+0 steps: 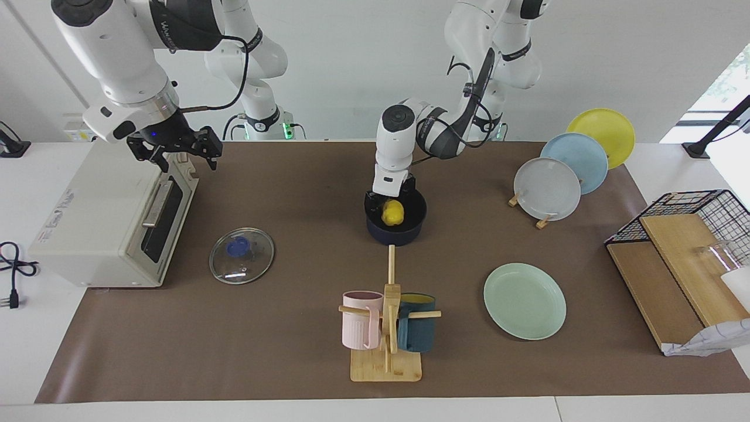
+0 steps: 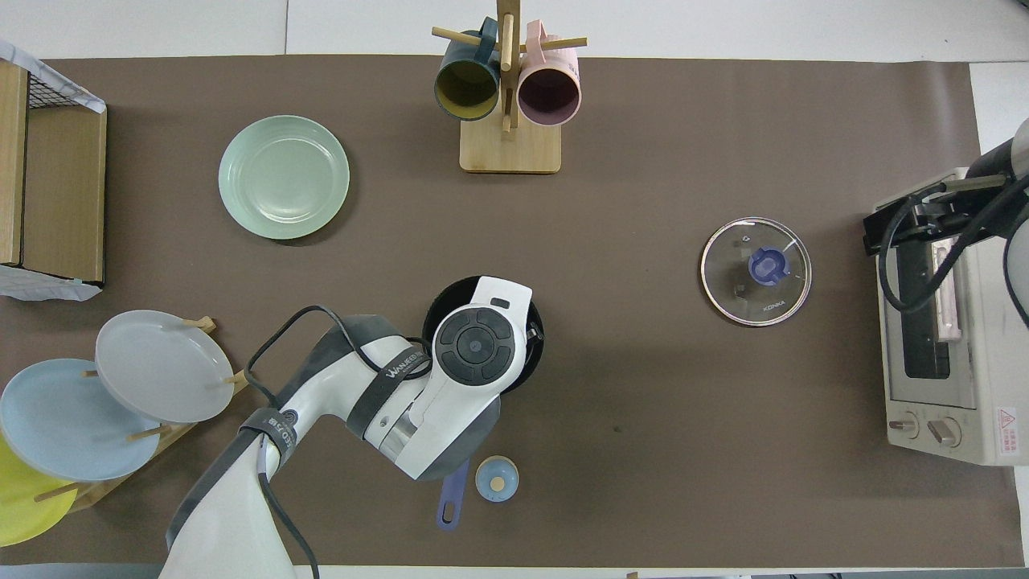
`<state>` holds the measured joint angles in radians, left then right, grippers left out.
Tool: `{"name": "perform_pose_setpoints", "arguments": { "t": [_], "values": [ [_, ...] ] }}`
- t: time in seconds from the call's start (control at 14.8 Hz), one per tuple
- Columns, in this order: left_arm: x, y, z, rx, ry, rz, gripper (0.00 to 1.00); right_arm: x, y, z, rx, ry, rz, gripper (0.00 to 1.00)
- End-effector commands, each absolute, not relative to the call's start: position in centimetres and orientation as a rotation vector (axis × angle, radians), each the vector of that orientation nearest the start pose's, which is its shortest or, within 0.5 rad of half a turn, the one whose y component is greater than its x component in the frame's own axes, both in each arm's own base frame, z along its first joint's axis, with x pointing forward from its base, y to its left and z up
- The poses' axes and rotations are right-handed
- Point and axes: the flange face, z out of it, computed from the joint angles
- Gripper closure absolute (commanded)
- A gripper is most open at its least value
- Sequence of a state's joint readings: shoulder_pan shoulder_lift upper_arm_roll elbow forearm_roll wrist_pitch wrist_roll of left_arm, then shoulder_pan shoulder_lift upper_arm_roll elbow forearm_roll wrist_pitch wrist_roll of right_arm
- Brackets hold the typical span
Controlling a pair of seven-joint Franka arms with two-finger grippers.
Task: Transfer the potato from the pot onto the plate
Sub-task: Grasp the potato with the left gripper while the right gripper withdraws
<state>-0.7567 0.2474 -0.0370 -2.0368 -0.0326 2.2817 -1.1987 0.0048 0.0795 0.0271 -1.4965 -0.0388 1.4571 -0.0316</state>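
Observation:
The yellow potato (image 1: 392, 213) lies in the dark blue pot (image 1: 404, 234) at the middle of the mat. My left gripper (image 1: 391, 201) reaches down into the pot and is right at the potato's top; its fingertips are hidden. In the overhead view the left hand covers most of the pot (image 2: 440, 299), and only the rim and the blue handle (image 2: 451, 500) show; the potato is hidden there. The mint-green plate (image 1: 524, 300) (image 2: 284, 177) lies empty, farther from the robots than the pot, toward the left arm's end. My right gripper (image 1: 176, 153) hangs open over the toaster oven.
A glass lid (image 1: 241, 255) lies between the pot and the toaster oven (image 1: 105, 223). A mug rack (image 1: 387, 328) with a pink and a teal mug stands farther out than the pot. A plate rack (image 1: 562, 176) and a wire basket (image 1: 691, 234) are at the left arm's end. A small light-blue round object lies beside the pot handle.

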Motion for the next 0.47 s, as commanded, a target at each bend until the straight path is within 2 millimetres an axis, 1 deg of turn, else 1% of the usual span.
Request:
{"name": "perform_pose_setpoints", "arguments": {
  "t": [0.0,0.07,0.2,0.27,0.41],
  "values": [
    [40.56,-41.90,32.05,-3.097,-0.697,0.033,0.04,55.02,0.76,59.11,-3.150,-0.067,0.237,0.00],
    [40.61,-41.94,32.01,-3.101,-0.698,0.029,0.08,54.84,0.59,58.87,-3.150,-0.062,0.247,0.00],
    [40.68,-41.88,32.01,-3.101,-0.698,0.029,0.18,55.06,0.85,59.15,-3.152,-0.062,0.221,0.00],
    [40.74,-41.82,32.01,-3.101,-0.698,0.029,0.25,54.94,0.96,59.30,-3.157,-0.065,0.221,0.00],
    [40.87,-41.69,32.01,-3.102,-0.693,0.029,0.53,54.56,1.21,59.50,-3.158,-0.072,0.223,0.00]
  ]
}}
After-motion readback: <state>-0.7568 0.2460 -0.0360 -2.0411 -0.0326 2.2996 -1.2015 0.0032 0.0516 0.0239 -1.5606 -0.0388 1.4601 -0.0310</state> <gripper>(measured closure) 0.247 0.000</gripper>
